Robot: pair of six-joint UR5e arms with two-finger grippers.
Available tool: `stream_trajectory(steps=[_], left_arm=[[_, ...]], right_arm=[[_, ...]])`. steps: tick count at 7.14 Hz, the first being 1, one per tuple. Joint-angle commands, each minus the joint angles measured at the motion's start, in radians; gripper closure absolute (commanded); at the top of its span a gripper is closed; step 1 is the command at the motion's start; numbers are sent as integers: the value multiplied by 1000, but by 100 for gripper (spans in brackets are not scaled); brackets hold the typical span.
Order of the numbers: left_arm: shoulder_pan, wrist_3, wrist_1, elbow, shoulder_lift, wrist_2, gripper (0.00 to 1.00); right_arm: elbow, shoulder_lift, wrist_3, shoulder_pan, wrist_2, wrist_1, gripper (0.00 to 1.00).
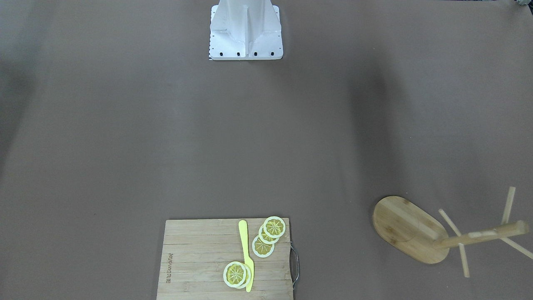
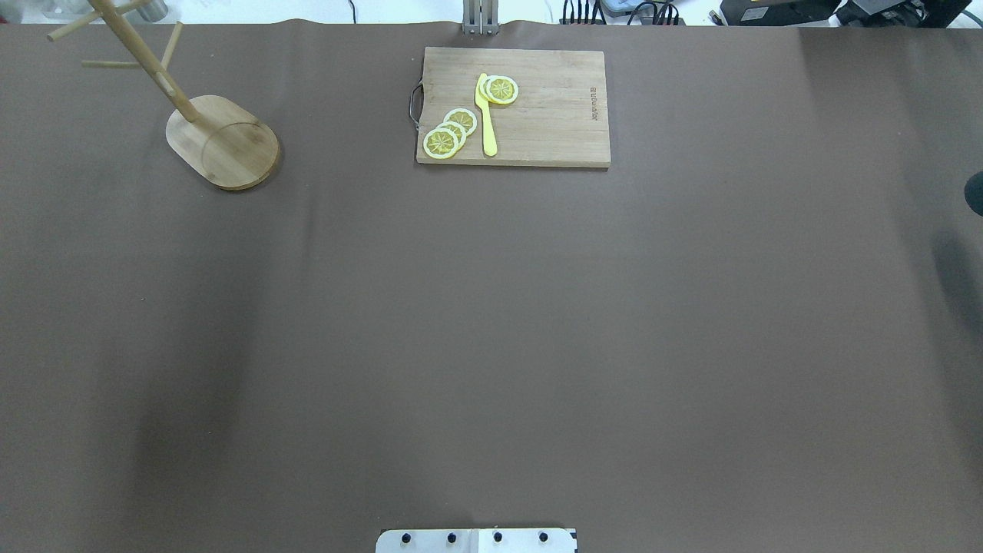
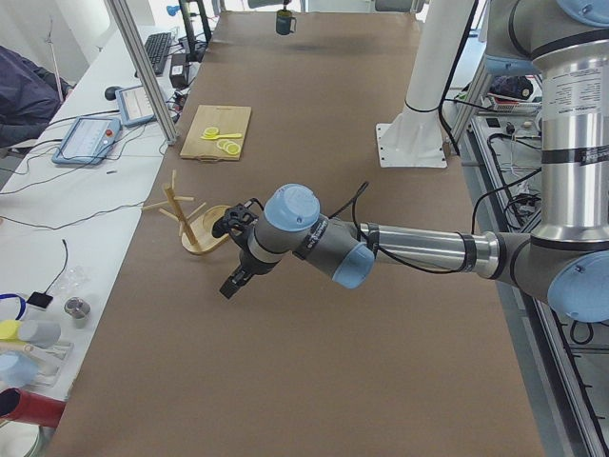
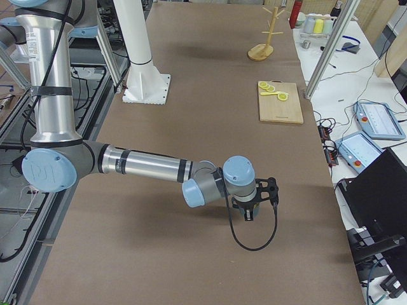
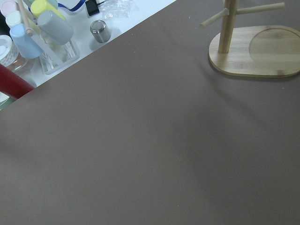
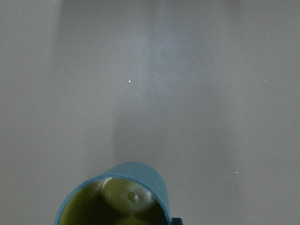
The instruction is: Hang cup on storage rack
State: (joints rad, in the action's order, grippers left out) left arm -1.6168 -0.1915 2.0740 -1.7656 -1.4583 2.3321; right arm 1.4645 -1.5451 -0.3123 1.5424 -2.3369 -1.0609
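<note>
The bamboo storage rack [image 2: 223, 142] stands at the table's far left, its post and pegs upright; it also shows in the front view [image 1: 410, 229] and the left wrist view [image 5: 255, 56]. The slate-blue cup [image 6: 140, 176] fills the bottom of the right wrist view, mouth towards the camera, olive inside. It is small at the table's far end in the exterior left view [image 3: 285, 21]. My right gripper [image 4: 252, 213] points down there; it grips the cup. My left gripper [image 3: 231, 284] hovers near the rack [image 3: 190, 228]; its state is unclear.
A rectangular wooden cutting board [image 2: 553, 115] with lemon slices and a yellow knife lies at the far middle; it also shows in the front view [image 1: 195, 250]. The robot base [image 1: 245, 29] stands at the near middle. Bottles and a tin [image 5: 42, 33] sit on the side bench.
</note>
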Motion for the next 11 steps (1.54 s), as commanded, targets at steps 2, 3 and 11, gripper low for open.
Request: stream_trajectory(steps=[2,3,11], left_arm=[[1,33,1,-2,0,4,1],[0,37,1,-2,1,4,1],[1,38,0,5,-1,3,1]], right_arm=[[236,6,-379,-114,-9,-65,100],[304,5,-530,-152,2,-65,100],[591,308,-1503,-755,514,-609,100]])
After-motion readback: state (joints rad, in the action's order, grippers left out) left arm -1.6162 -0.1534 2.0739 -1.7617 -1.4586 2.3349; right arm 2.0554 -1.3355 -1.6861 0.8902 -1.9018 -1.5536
